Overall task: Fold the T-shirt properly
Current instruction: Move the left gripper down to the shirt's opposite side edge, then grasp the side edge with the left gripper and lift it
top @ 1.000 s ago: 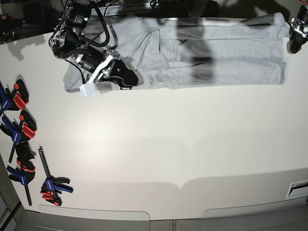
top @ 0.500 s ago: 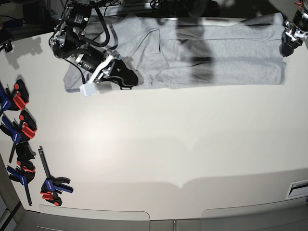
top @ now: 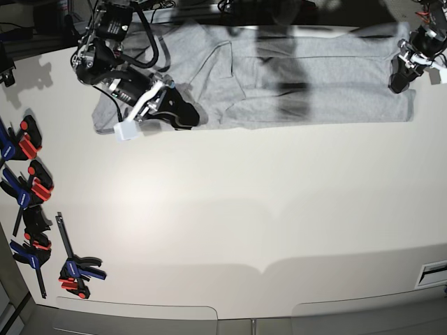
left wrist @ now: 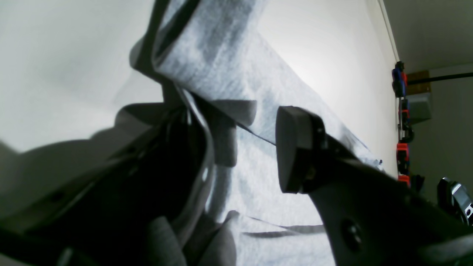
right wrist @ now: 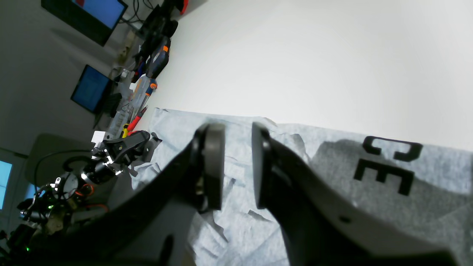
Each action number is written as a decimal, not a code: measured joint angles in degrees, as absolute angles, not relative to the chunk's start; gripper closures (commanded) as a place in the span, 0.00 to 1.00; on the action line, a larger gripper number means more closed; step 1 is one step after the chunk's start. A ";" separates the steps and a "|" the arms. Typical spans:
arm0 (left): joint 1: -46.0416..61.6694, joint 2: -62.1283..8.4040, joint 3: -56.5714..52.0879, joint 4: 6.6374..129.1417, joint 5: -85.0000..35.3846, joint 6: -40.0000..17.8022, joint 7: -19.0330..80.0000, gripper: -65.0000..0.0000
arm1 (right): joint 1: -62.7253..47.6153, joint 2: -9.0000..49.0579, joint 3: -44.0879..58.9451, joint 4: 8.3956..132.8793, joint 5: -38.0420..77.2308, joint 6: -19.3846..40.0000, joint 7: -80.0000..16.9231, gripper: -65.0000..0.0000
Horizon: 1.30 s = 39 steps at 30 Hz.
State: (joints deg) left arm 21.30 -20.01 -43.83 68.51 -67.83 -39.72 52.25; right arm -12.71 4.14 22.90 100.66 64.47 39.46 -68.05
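Observation:
The grey T-shirt point(top: 293, 77) lies stretched along the table's far edge, with folds near its left end. Black letters point(right wrist: 388, 166) show on it in the right wrist view. My right gripper point(top: 190, 115) hangs high over the shirt's near edge at the left; its jaws point(right wrist: 238, 166) stand a narrow gap apart, and only flat cloth shows behind the gap. My left gripper point(top: 399, 77) hangs over the shirt's right end. It is half open point(left wrist: 240, 147), with one pad point(left wrist: 295, 155) above the cloth and a raised fold of the T-shirt point(left wrist: 221, 55) beside the other finger.
Several red, blue and black clamps point(top: 28, 188) lie along the table's left edge, one more point(top: 77, 269) near the front left corner. Bare white table point(top: 244, 209) stretches in front of the shirt. Monitors and tools point(right wrist: 147, 55) stand beyond the right edge.
My left gripper has moved from the table's far right edge inward and down over the shirt's right end. The right arm and the shirt have stayed still.

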 measured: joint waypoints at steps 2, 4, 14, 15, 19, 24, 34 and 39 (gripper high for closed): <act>21.30 -20.01 -43.83 68.51 -67.83 -39.75 52.25 0.51 | -12.69 4.12 22.87 100.66 64.47 39.46 -67.90 0.82; 21.28 -19.99 -43.83 68.51 -67.55 -39.75 51.22 0.51 | -12.71 4.12 22.87 100.66 64.47 39.46 -67.88 0.82; 17.61 -19.94 -43.86 68.51 -64.20 -38.02 51.11 0.67 | -12.71 4.12 22.87 100.66 64.47 39.46 -67.02 0.82; 17.65 -19.90 -43.86 68.51 -64.18 -38.02 51.40 0.74 | -12.71 4.12 22.87 100.66 64.45 39.48 -67.05 0.82; 18.24 -19.86 -43.86 68.49 -63.57 -38.04 51.37 1.00 | -12.69 4.12 22.87 100.66 62.89 39.46 -66.59 0.82; 18.24 -19.81 -43.86 68.47 -68.77 -39.29 51.51 1.00 | -12.71 4.12 22.87 100.66 58.50 39.46 -63.51 0.82; 18.41 -16.91 -43.88 75.46 -72.36 -39.13 55.75 1.00 | -12.71 4.05 24.60 100.66 44.95 39.46 -56.47 0.82; 21.76 -10.87 -43.79 89.49 -72.29 -39.42 57.49 1.00 | -12.71 3.97 30.02 100.66 43.27 38.39 -55.13 0.82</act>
